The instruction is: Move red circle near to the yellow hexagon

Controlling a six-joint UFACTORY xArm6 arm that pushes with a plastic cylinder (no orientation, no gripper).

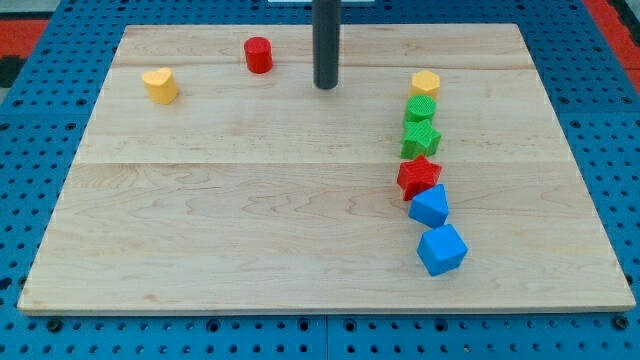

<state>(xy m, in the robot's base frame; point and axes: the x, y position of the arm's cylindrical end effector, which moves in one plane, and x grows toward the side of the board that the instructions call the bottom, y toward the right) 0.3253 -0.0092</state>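
Counter (250,200): pale wood board, laid on a blue perforated base (20,150).

1. Yellow heart (160,85). Lay at the far left of the counter, alone, well apart from all other blocks.

2. Red circle (259,54). A short cylinder standing upright near the far edge, right of the yellow heart and left of my tip. Well apart from the yellow hexagon, with the rod between the two.

3. My tip (326,87). The lower end of a dark upright rod, set on the counter at the far middle. It stood near the red circle, slightly nearer than it, touching no block. The arm carried no fingers, so nothing spread, pressed or pinched.

4. Yellow hexagon (425,83). Head of a line of blocks running from far to near on the right side.

5. Green circle (421,108). Just near of the hexagon, touching or almost touching it.

6. Green star (421,138). Against the green circle.

7. Red star (419,177). Next in line.

8. Blue block (429,207). Angular; exact shape unclear. Against the red star.

9. Blue cube (442,249). Nearest in the line, tilted askew.
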